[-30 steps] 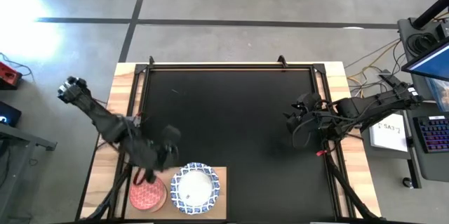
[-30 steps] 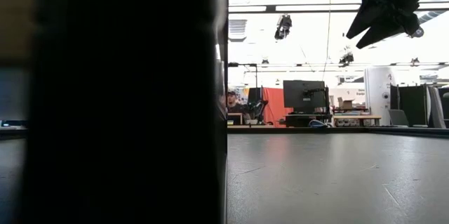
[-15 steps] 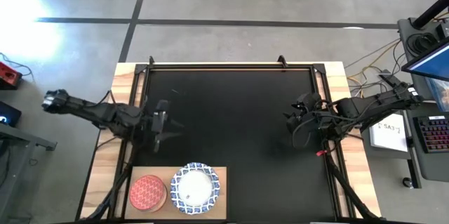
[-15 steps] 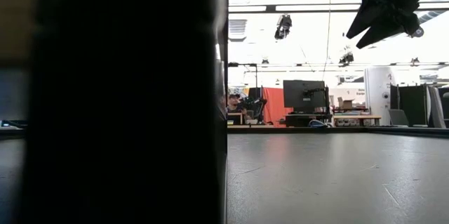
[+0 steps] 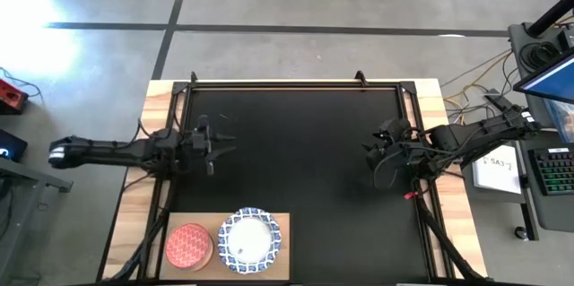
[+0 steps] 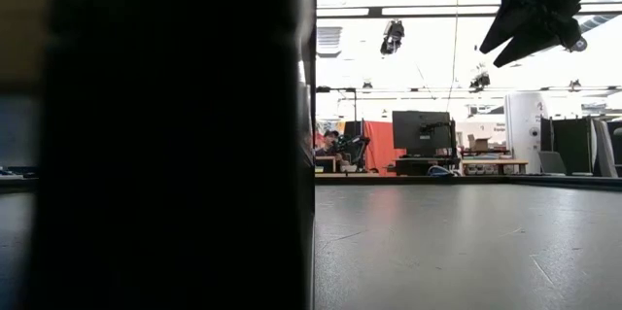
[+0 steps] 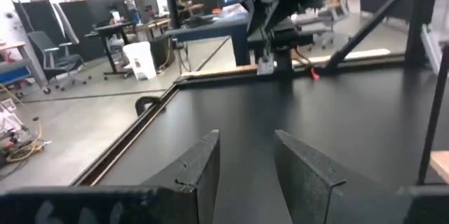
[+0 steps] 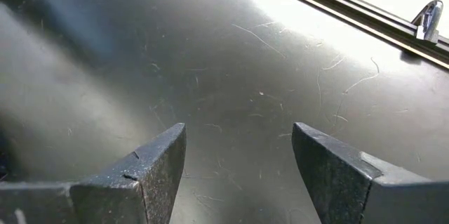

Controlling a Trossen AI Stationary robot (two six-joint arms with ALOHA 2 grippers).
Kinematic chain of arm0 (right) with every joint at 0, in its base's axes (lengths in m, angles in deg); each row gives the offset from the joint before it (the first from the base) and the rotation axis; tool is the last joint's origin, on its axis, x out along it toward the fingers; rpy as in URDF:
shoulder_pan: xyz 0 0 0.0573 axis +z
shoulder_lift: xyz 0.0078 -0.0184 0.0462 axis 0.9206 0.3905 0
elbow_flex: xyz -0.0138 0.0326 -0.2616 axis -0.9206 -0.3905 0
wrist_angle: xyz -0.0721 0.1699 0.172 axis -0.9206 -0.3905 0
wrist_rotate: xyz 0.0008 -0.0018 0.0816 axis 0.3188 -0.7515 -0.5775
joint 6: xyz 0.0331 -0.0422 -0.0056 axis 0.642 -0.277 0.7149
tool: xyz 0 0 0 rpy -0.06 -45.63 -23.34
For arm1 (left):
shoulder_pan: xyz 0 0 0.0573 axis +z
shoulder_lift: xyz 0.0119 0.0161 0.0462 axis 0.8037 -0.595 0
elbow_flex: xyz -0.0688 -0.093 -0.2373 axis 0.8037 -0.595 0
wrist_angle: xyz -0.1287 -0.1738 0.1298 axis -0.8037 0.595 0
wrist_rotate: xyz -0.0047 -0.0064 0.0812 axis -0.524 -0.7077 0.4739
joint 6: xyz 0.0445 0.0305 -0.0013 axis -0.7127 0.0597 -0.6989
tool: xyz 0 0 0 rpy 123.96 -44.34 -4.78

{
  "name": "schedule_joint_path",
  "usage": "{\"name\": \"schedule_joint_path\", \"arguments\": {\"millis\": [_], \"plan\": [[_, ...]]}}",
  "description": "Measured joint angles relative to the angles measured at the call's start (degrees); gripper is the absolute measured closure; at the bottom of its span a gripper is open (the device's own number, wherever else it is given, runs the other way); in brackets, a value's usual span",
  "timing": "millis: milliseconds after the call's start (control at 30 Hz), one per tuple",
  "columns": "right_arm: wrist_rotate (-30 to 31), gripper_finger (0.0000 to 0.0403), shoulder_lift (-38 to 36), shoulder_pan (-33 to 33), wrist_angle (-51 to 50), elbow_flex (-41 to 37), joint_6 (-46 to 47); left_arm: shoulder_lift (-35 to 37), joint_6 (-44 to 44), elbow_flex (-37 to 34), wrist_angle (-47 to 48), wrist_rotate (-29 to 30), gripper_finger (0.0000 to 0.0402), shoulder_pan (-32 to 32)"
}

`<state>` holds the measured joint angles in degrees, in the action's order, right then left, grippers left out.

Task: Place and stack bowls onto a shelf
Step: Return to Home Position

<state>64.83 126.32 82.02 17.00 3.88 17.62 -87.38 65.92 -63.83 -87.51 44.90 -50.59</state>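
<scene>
From above only: bowls [image 5: 250,240] on the shelf [image 5: 283,221].

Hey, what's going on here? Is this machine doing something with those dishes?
Right now neither arm is handling anything. The left gripper and the right gripper both hang open and empty over the black mat, one at each side. Two dishes sit side by side on the shelf, on the left arm's side: a red-pink bowl and a white patterned bowl. From above I cannot tell what lies beneath them.
</scene>
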Motion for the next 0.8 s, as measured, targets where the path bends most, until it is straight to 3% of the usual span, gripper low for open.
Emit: {"name": "schedule_joint_path", "arguments": {"millis": [267,800], "plan": [[0.0,0.0154,0.0,0.0,0.0,0.0,0.0,-0.1,1.4,-4.9,-8.5,-3.0,0.0285,3.8],[0.0,0.0154,0.0,0.0,0.0,0.0,0.0,-0.2,9.0,-5.6,-7.8,-2.6,0.0285,3.9]]}}
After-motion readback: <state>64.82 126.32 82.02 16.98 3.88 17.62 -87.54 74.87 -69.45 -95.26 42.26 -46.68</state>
